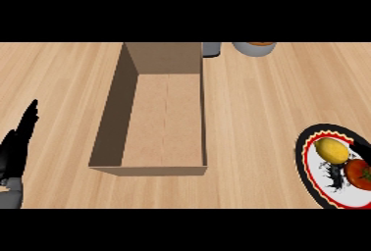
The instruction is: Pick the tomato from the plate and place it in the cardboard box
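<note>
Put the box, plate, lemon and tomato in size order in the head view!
1. Cardboard box, largest.
2. Plate, next.
3. Lemon and tomato look alike; the picture's edge cuts the tomato, so no ranking there.

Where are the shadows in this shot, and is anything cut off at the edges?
Head view: in the cardboard box the left inner wall is darkest, the floor evenly lit. Head view: the right edge cuts the plate and tomato, the top edge a grey container and a bowl, the left edge the open left hand.
</note>
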Robot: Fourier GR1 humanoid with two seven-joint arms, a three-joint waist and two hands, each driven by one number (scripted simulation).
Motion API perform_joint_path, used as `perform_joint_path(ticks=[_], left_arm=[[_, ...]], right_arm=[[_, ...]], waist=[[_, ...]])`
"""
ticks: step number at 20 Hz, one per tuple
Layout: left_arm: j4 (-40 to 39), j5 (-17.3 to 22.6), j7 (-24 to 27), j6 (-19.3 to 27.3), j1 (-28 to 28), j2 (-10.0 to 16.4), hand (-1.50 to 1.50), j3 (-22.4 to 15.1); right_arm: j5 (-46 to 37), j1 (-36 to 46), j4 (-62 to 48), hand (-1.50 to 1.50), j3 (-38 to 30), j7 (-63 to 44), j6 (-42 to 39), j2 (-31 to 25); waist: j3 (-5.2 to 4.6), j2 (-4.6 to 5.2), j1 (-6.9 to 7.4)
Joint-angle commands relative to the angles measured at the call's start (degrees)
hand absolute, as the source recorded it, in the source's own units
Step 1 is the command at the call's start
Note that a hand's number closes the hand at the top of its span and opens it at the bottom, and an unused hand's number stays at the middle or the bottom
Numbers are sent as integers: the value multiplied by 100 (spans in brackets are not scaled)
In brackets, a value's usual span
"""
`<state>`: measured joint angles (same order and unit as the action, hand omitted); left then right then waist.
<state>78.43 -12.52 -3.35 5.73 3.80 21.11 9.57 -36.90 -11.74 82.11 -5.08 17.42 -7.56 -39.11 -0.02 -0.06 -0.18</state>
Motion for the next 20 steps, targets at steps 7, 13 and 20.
perform_joint_path(ticks=[7, 13, 20], left_arm=[[-132, 88, -88, -368, 234, 233, 0, 348], [115, -36, -167, -345, 64, 4, 0, 161], [-47, -410, -154, 47, 264, -217, 0, 68]], right_arm=[[-961, 605, -860, -150, 218, -604, 58, 626], [-1352, 940, -1296, 150, -152, -225, 1264, 731], [-1550, 1262, -1912, 150, -605, 219, 2127, 625]], waist=[[3, 8, 37], [5, 5, 44], [6, 9, 23]])
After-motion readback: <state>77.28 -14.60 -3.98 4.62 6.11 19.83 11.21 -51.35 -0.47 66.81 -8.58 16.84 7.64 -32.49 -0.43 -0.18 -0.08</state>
